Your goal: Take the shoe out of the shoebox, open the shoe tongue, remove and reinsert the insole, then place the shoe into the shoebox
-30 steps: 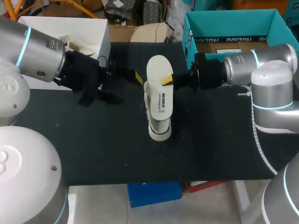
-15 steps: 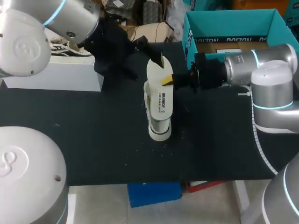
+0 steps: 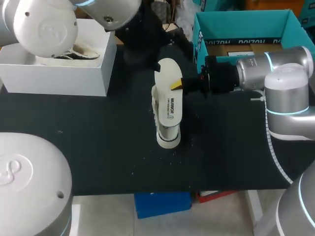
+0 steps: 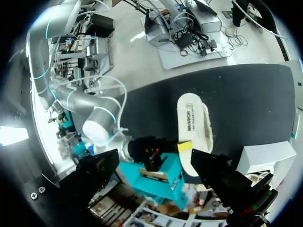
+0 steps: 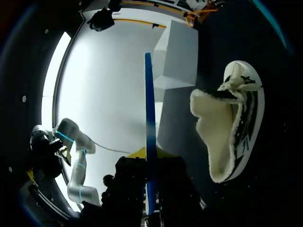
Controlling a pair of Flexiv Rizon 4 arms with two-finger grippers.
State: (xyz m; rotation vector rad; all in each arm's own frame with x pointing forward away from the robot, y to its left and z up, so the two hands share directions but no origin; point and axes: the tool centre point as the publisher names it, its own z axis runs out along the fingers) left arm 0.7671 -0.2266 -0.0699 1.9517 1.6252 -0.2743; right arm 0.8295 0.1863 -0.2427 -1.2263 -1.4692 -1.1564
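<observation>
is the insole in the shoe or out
Out: the right hand holds the insole by its edge, apart from the shoe lying on the table.

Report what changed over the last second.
The left gripper swung from beside the insole up and back toward the table's far side, and now hangs open beyond the insole's far end. It took hold of nothing. The right gripper stayed shut on the insole. The shoe did not move.

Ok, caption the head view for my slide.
Right hand holds insole above the shoe; left arm over the white shoebox.
</observation>
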